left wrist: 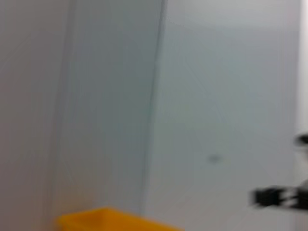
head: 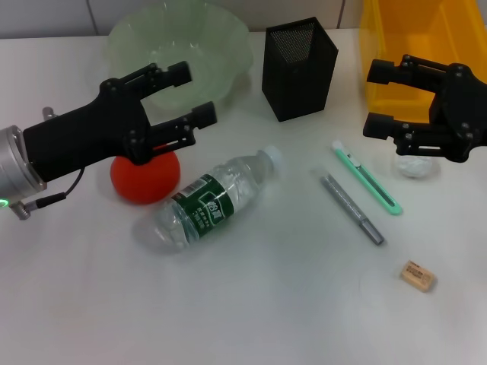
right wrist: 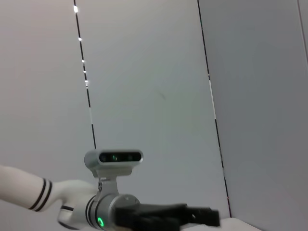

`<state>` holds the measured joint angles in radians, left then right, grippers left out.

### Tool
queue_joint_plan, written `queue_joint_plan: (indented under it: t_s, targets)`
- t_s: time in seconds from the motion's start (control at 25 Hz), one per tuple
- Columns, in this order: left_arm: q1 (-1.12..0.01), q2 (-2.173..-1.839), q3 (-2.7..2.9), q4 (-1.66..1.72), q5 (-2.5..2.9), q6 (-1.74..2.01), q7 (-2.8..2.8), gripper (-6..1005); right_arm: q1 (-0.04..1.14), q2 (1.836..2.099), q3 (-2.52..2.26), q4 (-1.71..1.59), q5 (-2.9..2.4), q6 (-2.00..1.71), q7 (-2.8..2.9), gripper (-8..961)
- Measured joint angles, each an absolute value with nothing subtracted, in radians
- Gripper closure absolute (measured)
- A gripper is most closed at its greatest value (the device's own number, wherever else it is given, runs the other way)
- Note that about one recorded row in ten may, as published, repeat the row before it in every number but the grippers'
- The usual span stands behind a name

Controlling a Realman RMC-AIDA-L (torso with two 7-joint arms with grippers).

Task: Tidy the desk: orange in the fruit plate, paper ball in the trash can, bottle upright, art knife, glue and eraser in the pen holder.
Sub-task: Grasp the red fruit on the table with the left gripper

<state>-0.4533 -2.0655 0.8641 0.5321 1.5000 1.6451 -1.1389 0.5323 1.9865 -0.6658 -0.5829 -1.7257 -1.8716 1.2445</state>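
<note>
In the head view, my left gripper is open, above the orange, which lies partly under the arm, in front of the pale green fruit plate. A clear bottle with a green label lies on its side at the middle. My right gripper is open, above and left of the white paper ball. The yellow trash can stands at the back right. The black mesh pen holder stands at the back middle. A green art knife, a grey glue pen and a tan eraser lie on the table.
The white table fills the head view. The left wrist view shows a wall, the trash can's yellow rim and part of the other arm. The right wrist view shows a wall and the left arm with its camera.
</note>
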Motion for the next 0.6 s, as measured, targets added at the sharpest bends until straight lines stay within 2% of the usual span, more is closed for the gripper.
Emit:
queue_joint_plan:
  t_s: [0.36,0.6]
  targets:
    - [-0.437,-2.068,0.877,0.443,1.501,1.259,-1.051,214,0.532,1.986,-0.666,-0.583,-1.726,-1.86,1.244,126]
    - [-0.427,-2.065,0.885,0.42,1.502,1.207,-1.038,214,0.533,1.986,-0.666,-0.581,-1.727,-1.849,1.244,126]
